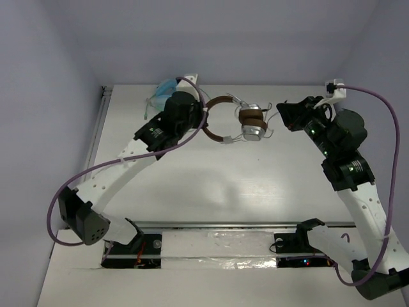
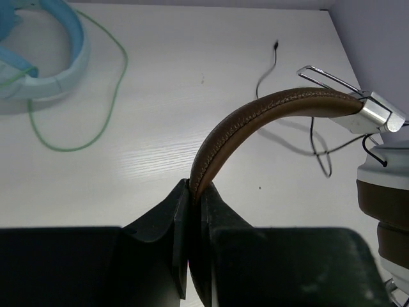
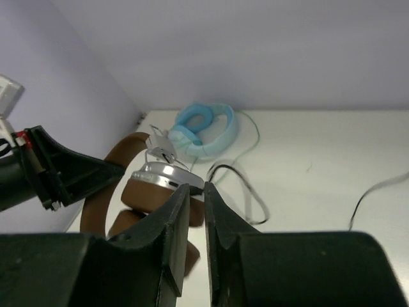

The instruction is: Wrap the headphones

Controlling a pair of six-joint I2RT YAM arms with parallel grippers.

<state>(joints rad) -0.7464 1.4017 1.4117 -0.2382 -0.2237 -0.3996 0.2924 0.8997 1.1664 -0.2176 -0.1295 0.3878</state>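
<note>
The left fingers (image 2: pixel 160 220) pinch the headphones (image 2: pixel 255 112) at the headband, the right fingers' (image 3: pixel 163 224) grip cannot be told, and the cable (image 2: pixel 258 86) hangs loose in the air, unwrapped.

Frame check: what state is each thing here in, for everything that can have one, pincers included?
headphones: headband clamped, ear cups together, cable not wrapped.
left pincer: shut on the headphones.
right pincer: jaws almost together; grip unclear.
dark cable: hanging loose in the air.
blue headphones: lying flat, untouched.
green cable: loose loop on the table.
</note>
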